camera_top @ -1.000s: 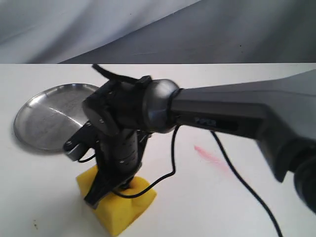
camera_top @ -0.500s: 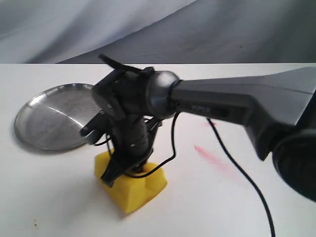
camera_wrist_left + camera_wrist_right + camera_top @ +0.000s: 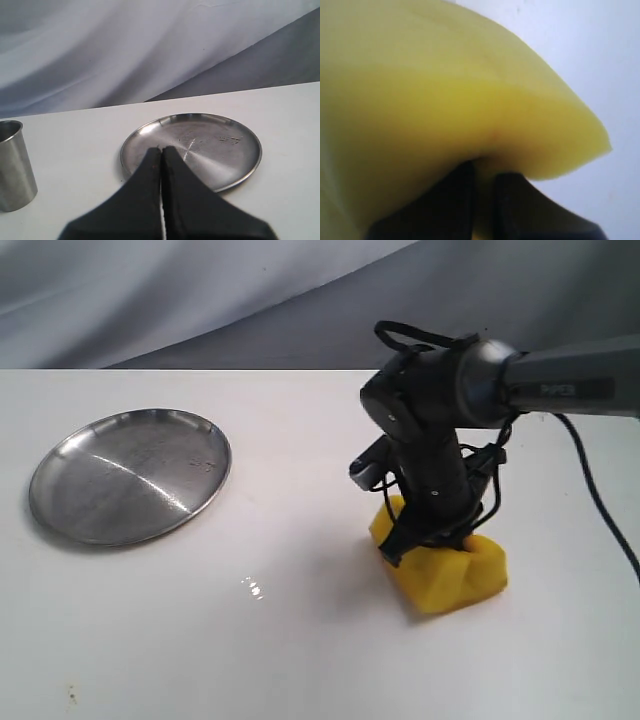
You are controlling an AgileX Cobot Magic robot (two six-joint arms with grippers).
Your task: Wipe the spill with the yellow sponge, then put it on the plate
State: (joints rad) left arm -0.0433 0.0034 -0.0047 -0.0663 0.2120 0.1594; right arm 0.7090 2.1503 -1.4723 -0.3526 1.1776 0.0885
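Note:
The yellow sponge (image 3: 445, 570) lies on the white table at the right, squeezed and dented from above by my right gripper (image 3: 432, 540), which is shut on it. In the right wrist view the yellow sponge (image 3: 445, 85) bulges around the black fingertips (image 3: 512, 187) and fills most of the picture. The plate (image 3: 128, 475) sits bare at the left, well apart from the sponge. My left gripper (image 3: 162, 149) is shut on nothing and is held high, away from the plate (image 3: 220, 145). No tan spill shows; the sponge and arm hide the table under them.
A metal cup (image 3: 15, 165) stands beside the plate in the left wrist view. A small shiny glint (image 3: 252, 587) marks the table's middle. The right arm's cable (image 3: 600, 510) trails off to the right. A grey cloth backdrop rises behind the table.
My right gripper has dragged the sponge from the front left, near the plate, across the table to the right. The pink streak seen earlier is now hidden under the sponge and arm.

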